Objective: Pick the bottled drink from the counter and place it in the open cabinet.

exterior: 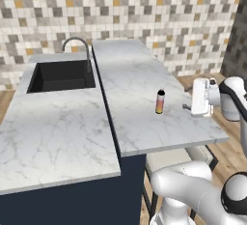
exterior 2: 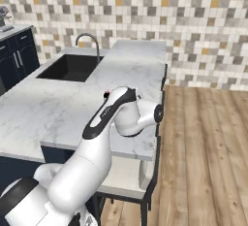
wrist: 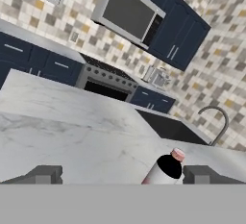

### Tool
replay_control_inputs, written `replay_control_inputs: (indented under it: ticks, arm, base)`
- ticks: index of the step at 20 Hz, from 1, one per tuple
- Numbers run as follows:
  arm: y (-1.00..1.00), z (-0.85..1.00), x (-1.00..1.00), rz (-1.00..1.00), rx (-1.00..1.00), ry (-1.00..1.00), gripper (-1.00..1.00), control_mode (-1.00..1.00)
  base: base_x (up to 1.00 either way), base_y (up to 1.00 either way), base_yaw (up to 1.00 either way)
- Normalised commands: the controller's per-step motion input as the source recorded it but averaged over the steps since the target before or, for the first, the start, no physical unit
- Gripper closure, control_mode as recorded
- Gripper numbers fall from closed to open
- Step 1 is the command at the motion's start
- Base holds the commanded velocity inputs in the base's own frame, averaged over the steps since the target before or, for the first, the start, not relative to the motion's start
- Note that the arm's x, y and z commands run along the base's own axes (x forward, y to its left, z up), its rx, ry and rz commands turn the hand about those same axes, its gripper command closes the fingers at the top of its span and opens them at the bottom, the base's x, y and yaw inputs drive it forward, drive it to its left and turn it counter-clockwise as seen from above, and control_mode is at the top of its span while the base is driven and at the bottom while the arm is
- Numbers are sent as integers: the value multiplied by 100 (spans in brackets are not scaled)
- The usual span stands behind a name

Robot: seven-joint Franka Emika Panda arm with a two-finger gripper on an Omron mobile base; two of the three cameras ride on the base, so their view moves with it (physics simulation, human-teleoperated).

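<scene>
Left base view, L to R: black sink [exterior: 61, 76] w/ curved silver faucet [exterior: 79, 45] set in the adjoining marble top [exterior: 53, 132]. Next to it, the counter [exterior: 144, 98], white marble w/ grey veins on dark navy base. The bottled drink [exterior: 160, 102] stands upright on the counter, toward its right half, light pink cap up, pink-to-yellow body. Just right of it, apart and not touching, the white hand of the arm sits at the counter's right edge, gripper [exterior: 185, 98] pointing toward the bottle. Wood floor [exterior: 231, 151] further right; mosaic tile wall [exterior: 144, 11] behind.

Right base view: navy low cabinets [exterior 2: 17, 55] at far left, then sink [exterior 2: 70, 67] + faucet [exterior 2: 89, 43], then the counter [exterior 2: 140, 65]; the arm's elbow blocks the bottle here, only a speck of red shows at its top edge. Floor [exterior 2: 203, 147] on the right.

Hand view (rolled): fingers [wrist: 43, 175] at bottom L and R, spread wide, nothing pinched. Between them, closer to the right tip, the bottle [wrist: 166, 170] appears w/ its cap pointing up and slightly right, not touched by either tip. Beyond, counter surface [wrist: 72, 131], stove [wrist: 105, 86], microwave [wrist: 126, 12], navy wall cabinets [wrist: 180, 35], faucet [wrist: 216, 122] far right. Can't tell from here which wall cabinet is open.
</scene>
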Motion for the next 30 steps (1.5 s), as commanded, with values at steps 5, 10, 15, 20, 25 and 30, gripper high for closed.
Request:
replay_control_inputs:
  ticks: [5,10,15,20,25,30]
  arm:
    - [0,-16,14,0,0,0,-100,-100]
    - [0,-17,22,0,0,0,-100,-100]
    - [0,-8,23,0,0,0,-100,-100]
    - [0,-11,29,0,0,0,-100,-100]
    - [0,-13,27,0,0,0,-100,-100]
    - [0,-13,24,0,0,0,-100,-100]
  base:
    - [0,0,0]
    - [0,0,0]
    - [0,0,0]
    - [0,0,0]
    - [0,0,0]
    - [0,0,0]
